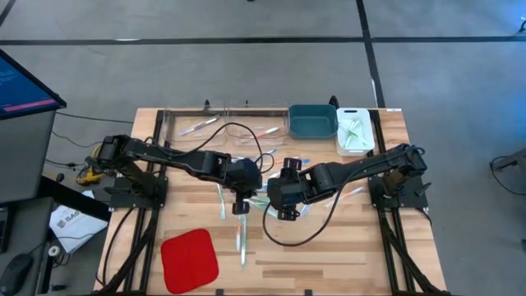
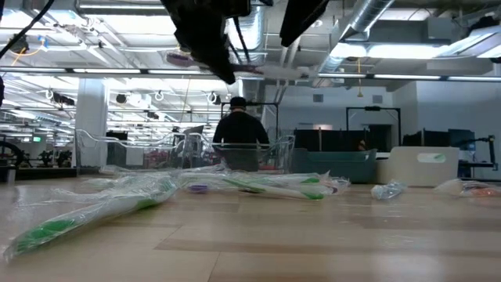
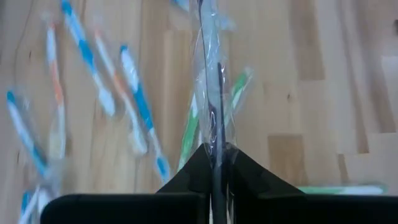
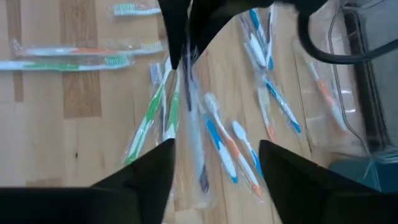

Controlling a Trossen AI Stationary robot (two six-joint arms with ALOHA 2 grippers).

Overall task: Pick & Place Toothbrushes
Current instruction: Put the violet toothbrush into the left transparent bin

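Note:
Several wrapped toothbrushes (image 4: 224,146) with blue, orange and green accents lie loose on the middle of the wooden table (image 1: 345,247). My left gripper (image 1: 241,209) hangs above them, shut on one toothbrush in a clear wrapper (image 3: 213,93). My right gripper (image 4: 214,180) stands open just to its right, over the pile, with nothing between its fingers. In the right wrist view the held wrapper (image 4: 189,118) is seen at the left fingers (image 4: 177,43). A green toothbrush (image 2: 86,215) lies near the table's front edge. My left gripper pinches the wrapped toothbrush near its middle (image 3: 214,152) between its two fingers. The fingers slant down from the left, and the toothbrush lies across their tips, sticking out on both sides. It is held about level at the fingertips, clear of the table.
At the far edge stand clear bins (image 1: 197,125) holding a few toothbrushes, a teal bin (image 1: 312,122) and a white bin (image 1: 353,131) with green ones. A flat red pad (image 1: 189,256) lies at the near left. A person stands in the room behind the table (image 2: 239,129).

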